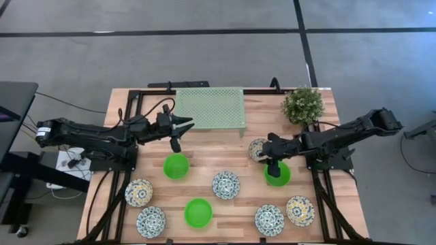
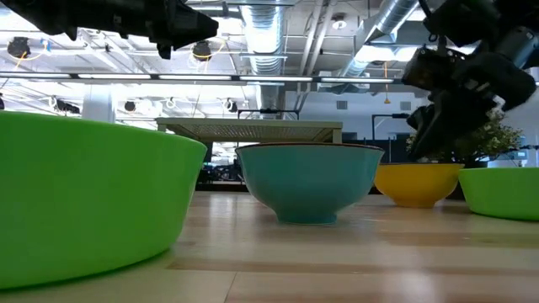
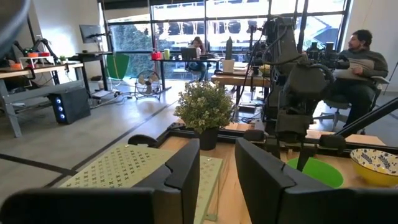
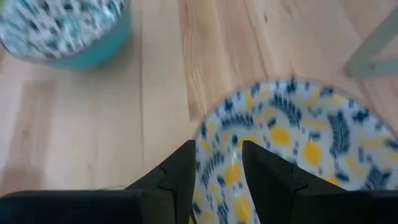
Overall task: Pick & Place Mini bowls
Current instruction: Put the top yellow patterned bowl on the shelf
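Observation:
Nine mini bowls sit on their bases on the wooden table. The three green ones are at the left (image 1: 176,166), near the front (image 1: 198,212) and at the right (image 1: 277,174); several floral ones are spread around them. My right gripper (image 1: 266,154) (image 4: 219,168) is open and points down over the yellow-blue floral bowl (image 1: 256,148) (image 4: 292,143). One finger stands outside the bowl's rim and one over its inside. My left gripper (image 1: 178,129) (image 3: 217,168) is open and hovers in the air by the near edge of the mesh rack (image 1: 210,107). My right gripper comes from above at the yellow-blue floral bowl's rim (image 4: 200,134), on the side toward the green bowl. The rim runs between its open fingers. I cannot tell whether either finger touches it. The bowl rests on the table.
The pale green mesh rack stands at the far middle of the table, and a small potted plant (image 1: 303,105) at the far right. A teal-sided floral bowl (image 1: 225,184) (image 2: 308,181) sits mid-table. Bare wood lies between the rack and the bowls. People sit in the room beyond.

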Robot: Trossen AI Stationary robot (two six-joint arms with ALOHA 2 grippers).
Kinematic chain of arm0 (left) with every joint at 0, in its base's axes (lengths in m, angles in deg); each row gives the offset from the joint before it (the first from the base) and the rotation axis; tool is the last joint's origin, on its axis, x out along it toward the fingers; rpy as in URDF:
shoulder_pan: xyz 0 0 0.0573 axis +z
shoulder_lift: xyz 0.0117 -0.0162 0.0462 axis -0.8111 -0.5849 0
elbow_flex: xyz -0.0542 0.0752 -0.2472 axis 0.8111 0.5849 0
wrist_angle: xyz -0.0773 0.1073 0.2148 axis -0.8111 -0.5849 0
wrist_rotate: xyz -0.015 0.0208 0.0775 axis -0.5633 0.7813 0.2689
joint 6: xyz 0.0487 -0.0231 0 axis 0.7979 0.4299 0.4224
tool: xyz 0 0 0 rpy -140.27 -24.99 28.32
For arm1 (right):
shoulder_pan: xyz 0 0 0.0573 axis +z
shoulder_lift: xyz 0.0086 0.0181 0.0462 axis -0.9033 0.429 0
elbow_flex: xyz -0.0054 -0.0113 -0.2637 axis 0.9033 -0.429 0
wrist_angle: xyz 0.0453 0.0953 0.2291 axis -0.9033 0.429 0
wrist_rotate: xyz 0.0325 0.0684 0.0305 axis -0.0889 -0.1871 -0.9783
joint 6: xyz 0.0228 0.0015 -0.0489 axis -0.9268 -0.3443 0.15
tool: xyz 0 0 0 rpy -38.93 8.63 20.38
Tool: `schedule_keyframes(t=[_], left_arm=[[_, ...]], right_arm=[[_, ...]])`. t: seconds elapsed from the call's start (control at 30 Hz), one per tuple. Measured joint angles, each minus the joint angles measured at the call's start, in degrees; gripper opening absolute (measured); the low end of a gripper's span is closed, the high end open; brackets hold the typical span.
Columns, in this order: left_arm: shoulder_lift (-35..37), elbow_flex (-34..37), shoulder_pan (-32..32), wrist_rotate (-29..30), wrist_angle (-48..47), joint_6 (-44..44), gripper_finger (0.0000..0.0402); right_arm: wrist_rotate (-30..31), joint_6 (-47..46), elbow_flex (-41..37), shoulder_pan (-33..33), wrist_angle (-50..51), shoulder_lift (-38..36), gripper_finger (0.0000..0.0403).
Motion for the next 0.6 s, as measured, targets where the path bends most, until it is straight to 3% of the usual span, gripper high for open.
schedule_keyframes(t=[0.37, 0.6], left_arm=[[0.00, 0.00, 0.00, -0.01, -0.01, 0.00, 0.0104], [0.00, 0.02, 0.00, -0.01, -0.01, 0.00, 0.0104]], right_arm=[[-1.22, 0.01, -0.02, 0.37, -1.19, 8.94, 0.0126], [-1.27, 0.88, 0.18, 0.37, -1.93, 10.56, 0.0101]])
